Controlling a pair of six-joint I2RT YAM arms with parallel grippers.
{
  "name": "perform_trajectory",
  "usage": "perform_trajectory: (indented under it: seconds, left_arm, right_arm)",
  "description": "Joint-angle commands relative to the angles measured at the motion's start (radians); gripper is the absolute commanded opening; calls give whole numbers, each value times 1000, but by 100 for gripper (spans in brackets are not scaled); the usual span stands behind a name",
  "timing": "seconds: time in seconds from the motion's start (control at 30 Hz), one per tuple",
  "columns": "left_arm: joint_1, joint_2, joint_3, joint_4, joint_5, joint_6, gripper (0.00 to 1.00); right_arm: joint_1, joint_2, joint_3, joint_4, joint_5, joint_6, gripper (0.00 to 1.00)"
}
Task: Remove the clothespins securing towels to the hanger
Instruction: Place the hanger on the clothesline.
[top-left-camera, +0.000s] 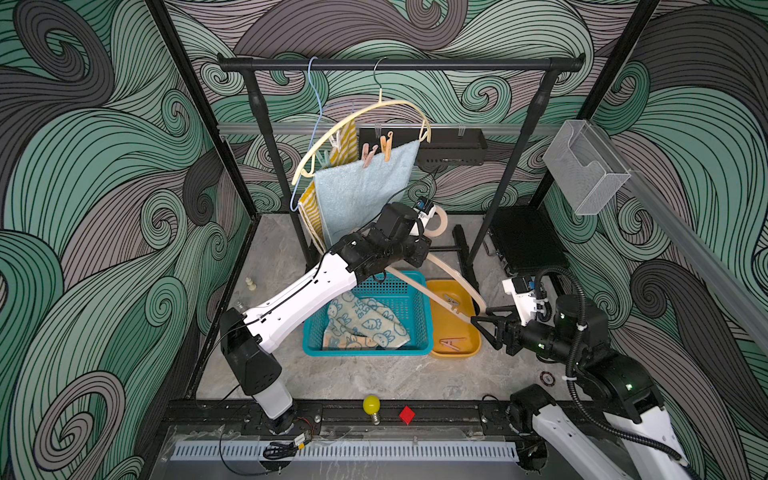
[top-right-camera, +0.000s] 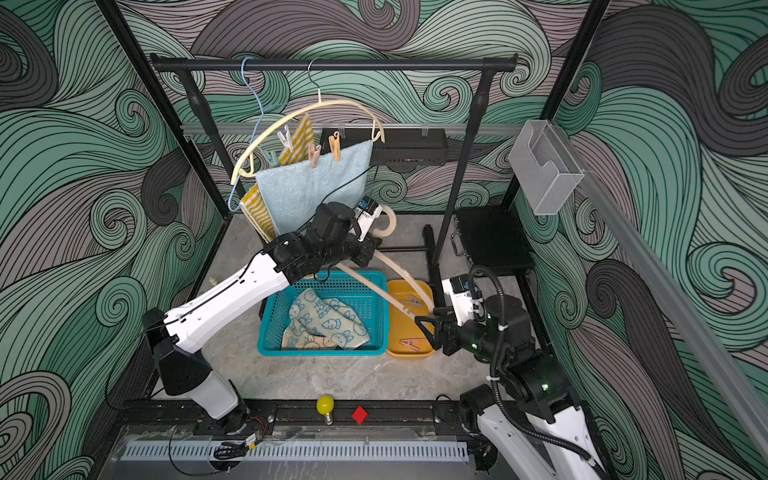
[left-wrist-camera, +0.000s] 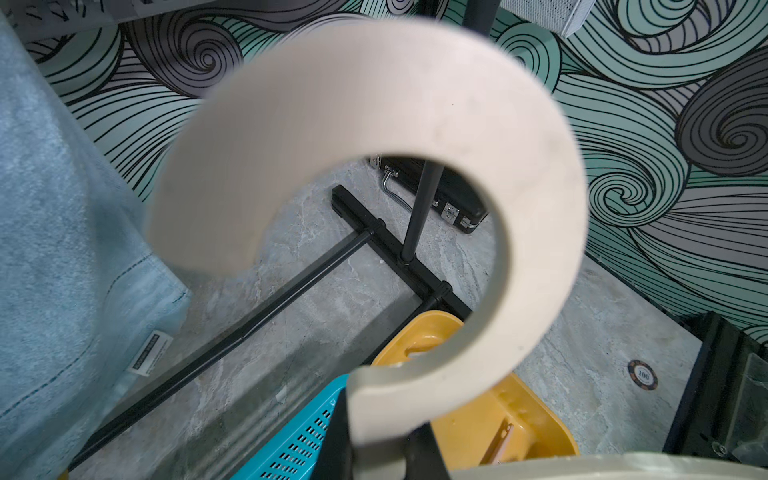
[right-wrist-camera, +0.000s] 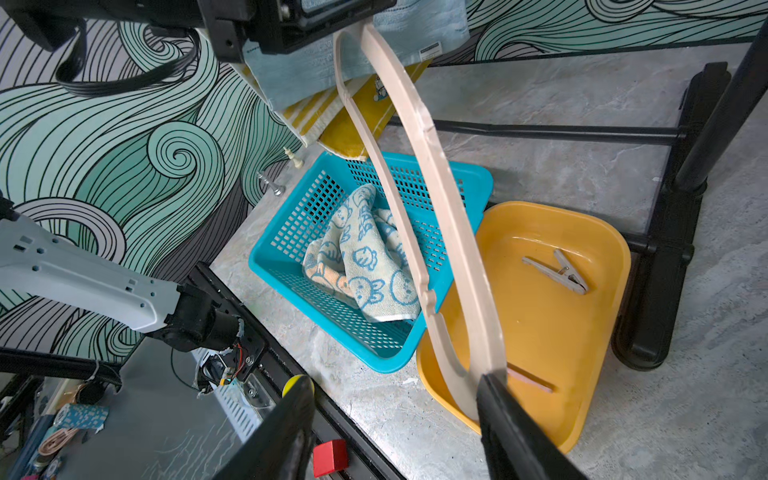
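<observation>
Big piece first: the bare beige plastic hanger (right-wrist-camera: 438, 187), left end effector (top-left-camera: 422, 249) clamped near its hook to steady it. Right end effector (right-wrist-camera: 395, 436) has its jaws apart at the tip, above the orange plastic tray (right-wrist-camera: 540, 332) for pegs. High behind the left end effector, pastel plastic clothespins (top-left-camera: 368, 156) pin the light-blue terry towel (top-left-camera: 361, 191).

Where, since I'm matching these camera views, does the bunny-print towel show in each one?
In a top view: bunny-print towel crumpled inside the teal basket, low centre.
In a top view: the towel inside the basket, low centre.
Left wrist: not in it; only a basket corner shows.
Right wrist: towel inside the basket, next to the orange tray.
Shared landmark: the teal basket.
</observation>
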Motion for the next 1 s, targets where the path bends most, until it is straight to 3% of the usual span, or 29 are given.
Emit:
perform_trajectory:
  seconds: [0.0, 0.27, 0.43, 0.63, 0.77, 0.97]
  left_arm:
    - [10, -34, 37, 31, 40, -5, 0]
    - [13, -40, 39, 37, 35, -7, 0]
    - [13, -43, 44, 50, 35, -14, 0]
    - [15, -49, 46, 66, 40, -24, 0]
    - [15, -52, 47, 70, 38, -25, 0]
    - [15, -56, 48, 81, 44, -32, 0]
  right_arm:
    - [-1, 20, 31, -26, 38, -3, 62]
    - [-6, 46, 71, -33, 42, -30, 60]
    - [-7, 67, 60, -18, 13, -34, 48]
    - [-6, 76, 45, 20, -6, -34, 42]
    - [-8, 88, 44, 36, -20, -34, 34]
    - [-7, 91, 40, 46, -17, -35, 37]
